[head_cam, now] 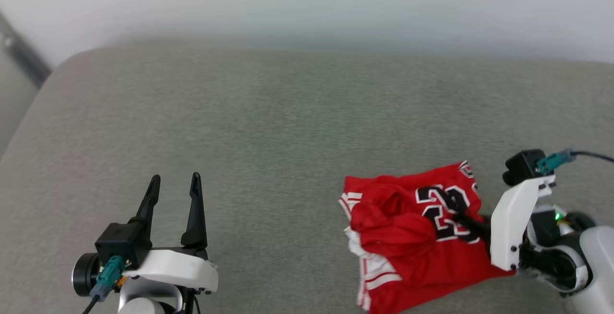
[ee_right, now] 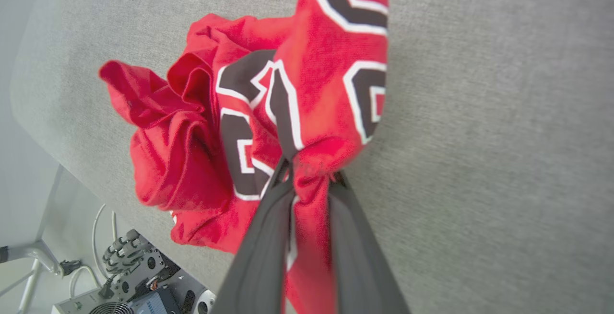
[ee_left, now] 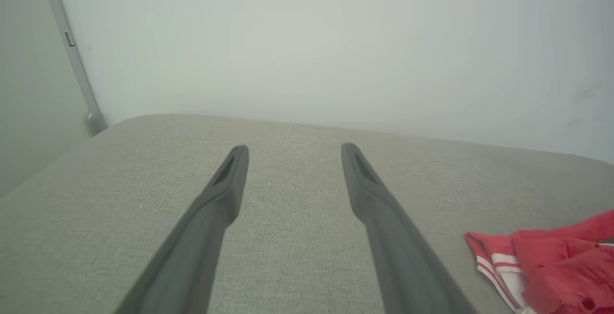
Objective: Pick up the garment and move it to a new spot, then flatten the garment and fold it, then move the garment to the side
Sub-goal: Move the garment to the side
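Now the right tool (ee_right: 311,172) clamps the bunched garment (ee_right: 192,146); left tool (head_cam: 175,176) gapes apart.

The head view looks steeply down on the grey cushion (head_cam: 268,127). The left wrist view skims low across it toward the wall (ee_left: 336,40); the right wrist view sits close above the red shirt (ee_right: 316,64), which all three share.

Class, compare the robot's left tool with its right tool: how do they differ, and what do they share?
The left tool stands open and empty; the right tool is pinched shut on the garment. The left tool is apart from the garment, over bare grey cushion; the right tool grips it by the printed number. Both have two long dark fingers.
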